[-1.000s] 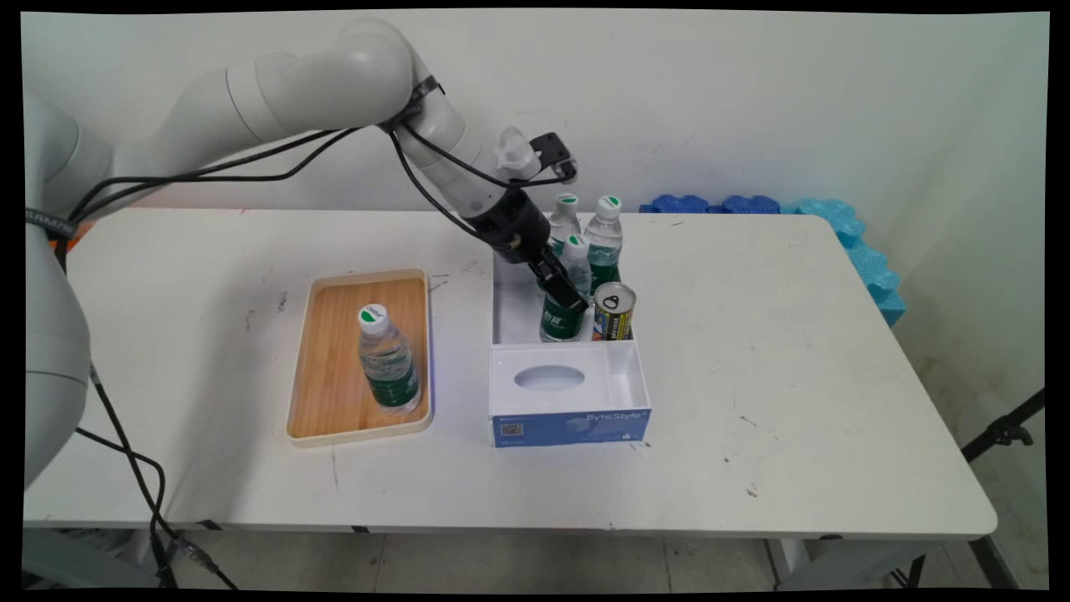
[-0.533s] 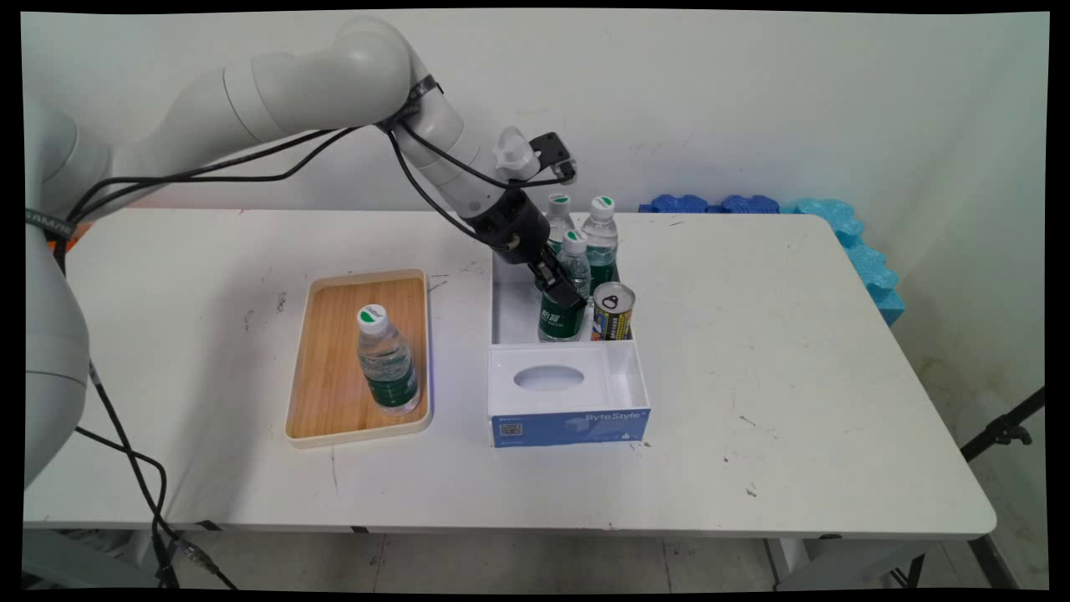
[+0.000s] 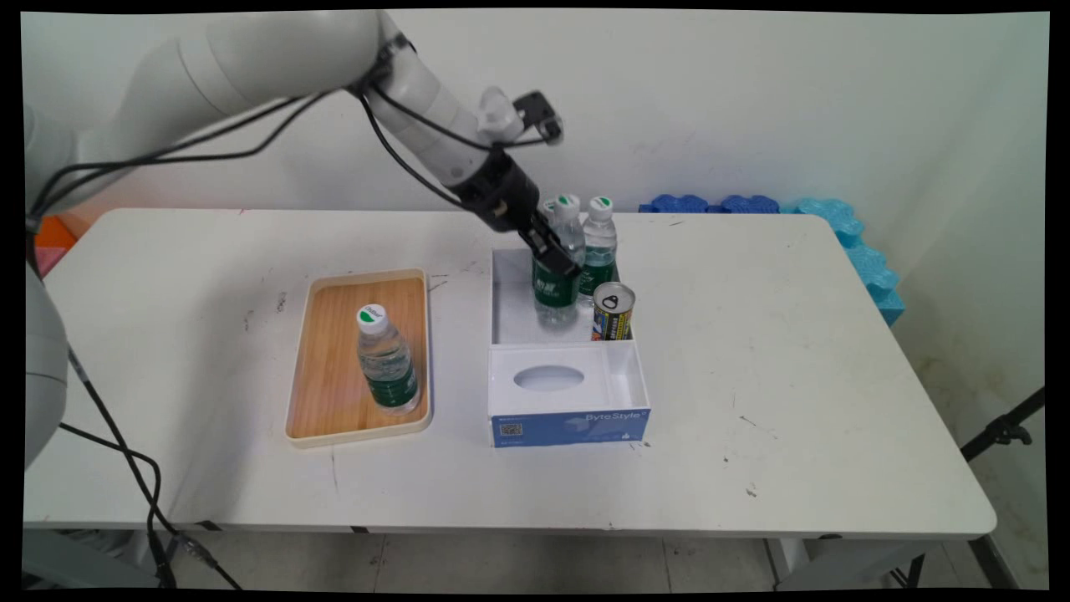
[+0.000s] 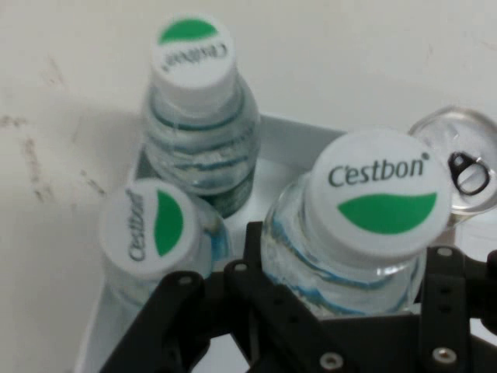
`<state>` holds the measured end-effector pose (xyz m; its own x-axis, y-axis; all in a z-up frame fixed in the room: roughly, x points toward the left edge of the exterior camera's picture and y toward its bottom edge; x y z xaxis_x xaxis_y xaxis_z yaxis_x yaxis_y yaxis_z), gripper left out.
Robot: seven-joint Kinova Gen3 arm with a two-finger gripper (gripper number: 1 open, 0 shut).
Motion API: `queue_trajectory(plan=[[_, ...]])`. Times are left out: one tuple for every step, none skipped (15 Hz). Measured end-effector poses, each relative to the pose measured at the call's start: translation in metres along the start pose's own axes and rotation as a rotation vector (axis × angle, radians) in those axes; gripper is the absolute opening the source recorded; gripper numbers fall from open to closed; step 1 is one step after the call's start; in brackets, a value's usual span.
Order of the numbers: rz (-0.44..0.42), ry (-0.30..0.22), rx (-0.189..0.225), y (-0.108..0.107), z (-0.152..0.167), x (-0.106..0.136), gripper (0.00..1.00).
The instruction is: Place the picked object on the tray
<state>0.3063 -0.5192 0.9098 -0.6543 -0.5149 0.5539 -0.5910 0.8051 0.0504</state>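
- The tabletop [image 3: 752, 351] lay under the gripper, and a wooden tray [image 3: 330, 401] with one bottle [image 3: 386, 359] sat far off to its side.
- Below the gripper was a white box [image 3: 508, 309], with a tissue box [image 3: 568, 393] in front.
- The gripper [image 3: 558, 263] was clamped on a water bottle [image 3: 555, 288], which had gone up since a second ago, off the box floor.
- Two more bottles [image 4: 198, 124] and a can [image 3: 613, 309] stood close by.

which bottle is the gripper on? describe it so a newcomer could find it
Start at the white bin behind the blue tissue box, mid-table. Several green-labelled water bottles and a can stand in it. The gripper is shut on the held bottle: the only one raised off the bin floor, nearest the can.
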Motion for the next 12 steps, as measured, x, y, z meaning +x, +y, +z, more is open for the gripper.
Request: queue_trajectory(plan=[[0.004, 0.013, 0.005, 0.001, -0.012, 0.002, 0.0], [0.007, 0.023, 0.008, 0.002, -0.023, 0.003, 0.0], [0.01, 0.03, 0.008, 0.004, -0.031, 0.003, 0.0], [0.014, 0.04, 0.008, 0.005, -0.044, 0.002, 0.0], [0.019, 0.05, 0.007, 0.007, -0.058, 0.001, 0.0], [0.025, 0.059, 0.005, 0.009, -0.072, -0.002, 0.0], [0.032, 0.064, 0.003, 0.01, -0.084, -0.005, 0.0], [0.037, 0.067, 0.001, 0.011, -0.092, -0.008, 0.0], [0.044, 0.07, -0.001, 0.011, -0.104, -0.013, 0.0], [0.052, 0.072, -0.002, 0.011, -0.118, -0.02, 0.0], [0.062, 0.072, -0.004, 0.01, -0.13, -0.029, 0.0], [0.07, 0.07, -0.005, 0.009, -0.14, -0.036, 0.0]])
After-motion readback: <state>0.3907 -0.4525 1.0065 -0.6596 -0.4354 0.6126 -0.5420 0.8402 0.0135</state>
